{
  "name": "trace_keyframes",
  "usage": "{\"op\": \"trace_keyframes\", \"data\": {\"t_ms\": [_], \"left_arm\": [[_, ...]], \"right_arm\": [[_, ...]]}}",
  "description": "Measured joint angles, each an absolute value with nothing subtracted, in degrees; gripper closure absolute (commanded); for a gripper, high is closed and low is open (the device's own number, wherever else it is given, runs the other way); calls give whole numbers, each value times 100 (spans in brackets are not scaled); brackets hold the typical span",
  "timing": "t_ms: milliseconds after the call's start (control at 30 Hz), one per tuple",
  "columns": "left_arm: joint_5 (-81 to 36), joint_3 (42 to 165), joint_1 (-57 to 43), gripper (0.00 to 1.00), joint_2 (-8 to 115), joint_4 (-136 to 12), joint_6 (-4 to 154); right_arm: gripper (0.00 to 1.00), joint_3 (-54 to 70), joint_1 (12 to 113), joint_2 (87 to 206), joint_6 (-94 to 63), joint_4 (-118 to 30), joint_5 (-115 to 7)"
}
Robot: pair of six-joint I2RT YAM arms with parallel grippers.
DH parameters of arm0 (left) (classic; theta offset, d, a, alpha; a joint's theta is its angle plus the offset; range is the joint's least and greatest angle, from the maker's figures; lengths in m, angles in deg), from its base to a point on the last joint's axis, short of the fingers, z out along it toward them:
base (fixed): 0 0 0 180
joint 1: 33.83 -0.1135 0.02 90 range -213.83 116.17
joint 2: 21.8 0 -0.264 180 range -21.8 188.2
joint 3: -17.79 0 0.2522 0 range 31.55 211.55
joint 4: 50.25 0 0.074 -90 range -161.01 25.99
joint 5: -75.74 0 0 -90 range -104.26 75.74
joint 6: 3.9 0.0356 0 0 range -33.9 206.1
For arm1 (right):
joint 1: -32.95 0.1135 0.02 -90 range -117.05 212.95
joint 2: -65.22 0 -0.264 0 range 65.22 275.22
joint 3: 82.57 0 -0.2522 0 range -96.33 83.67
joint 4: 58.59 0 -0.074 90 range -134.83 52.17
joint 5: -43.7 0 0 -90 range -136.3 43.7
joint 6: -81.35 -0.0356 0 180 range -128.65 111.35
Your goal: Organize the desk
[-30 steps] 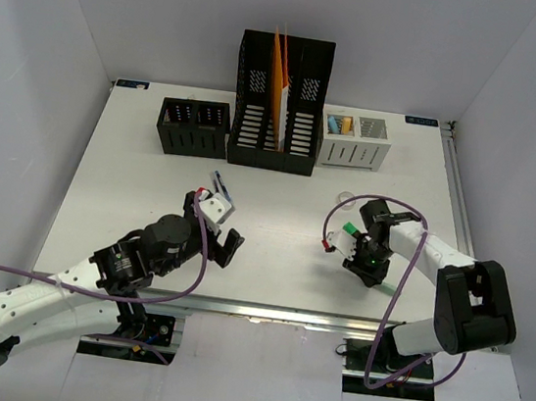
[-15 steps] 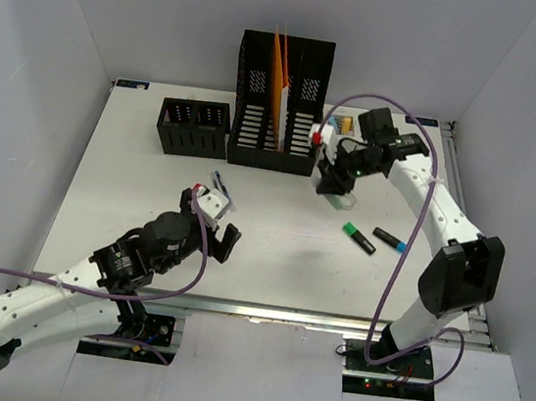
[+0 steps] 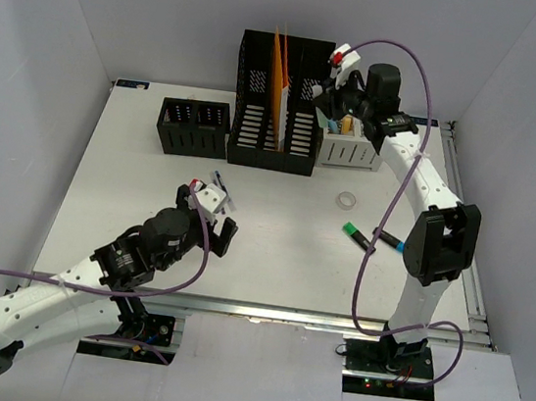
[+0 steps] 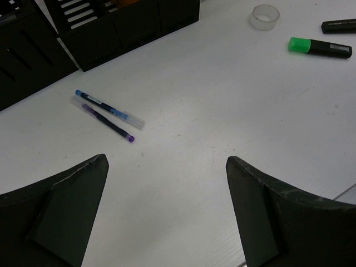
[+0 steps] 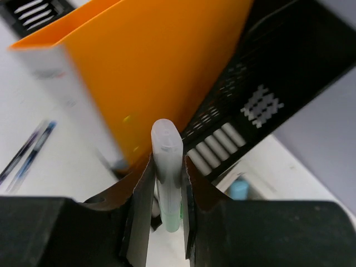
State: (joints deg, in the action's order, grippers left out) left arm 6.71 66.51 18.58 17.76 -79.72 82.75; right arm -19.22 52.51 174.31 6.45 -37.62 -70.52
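Well above the white desk (image 3: pixel 122 181) my left gripper (image 3: pixel 212 219) hovers open, nothing between its fingers (image 4: pixel 61 211). Just beyond it lie a blue pen (image 4: pixel 109 110) and a purple pen (image 4: pixel 108 123) side by side. My right gripper (image 3: pixel 333 91) is raised at the back, between the black file holder (image 3: pixel 304 116) and the white pen organizer (image 3: pixel 356 147). It is shut on a pale green highlighter (image 5: pixel 166 136), which stands upright between the jaws in front of the orange folder (image 5: pixel 156 67).
A clear tape ring (image 3: pixel 347 200), a green-capped highlighter (image 3: pixel 356 234) and a blue-capped black marker (image 3: pixel 392 242) lie right of centre. A small black organizer (image 3: pixel 194 127) stands left of the file holder. A metal rail (image 3: pixel 462 226) runs along the right edge.
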Motion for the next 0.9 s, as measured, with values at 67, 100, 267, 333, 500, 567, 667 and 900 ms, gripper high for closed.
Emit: {"op": "trace_keyframes", "data": {"t_ms": [67, 100, 267, 333, 500, 567, 667, 900], "left_arm": [[671, 6651, 1818, 2, 1808, -7962, 8279], [672, 6651, 1799, 2, 1823, -7955, 8283], [662, 6651, 1645, 2, 1920, -7931, 8292], [654, 6651, 1571, 2, 1980, -7921, 8292], [644, 6651, 1450, 2, 2078, -7903, 8292], [638, 6651, 1428, 2, 2122, -7898, 8292], [627, 6651, 1392, 2, 2198, -7899, 8296], [625, 6651, 1351, 2, 2245, -7899, 8309]], "right_arm": [[92, -2037, 5154, 17612, 464, -4104, -6899], [92, -2085, 5092, 17711, 390, -4209, -6862], [92, -2187, 4705, 18181, 16, -4562, -6760], [92, -2190, 4563, 18342, -121, -4653, -6738], [92, -2233, 4315, 18712, -428, -4831, -6674], [92, -2263, 4293, 18813, -501, -4867, -6635], [92, -2270, 4317, 18866, -582, -4903, -6606], [76, -2204, 4330, 18872, -774, -5149, -6668]]}}
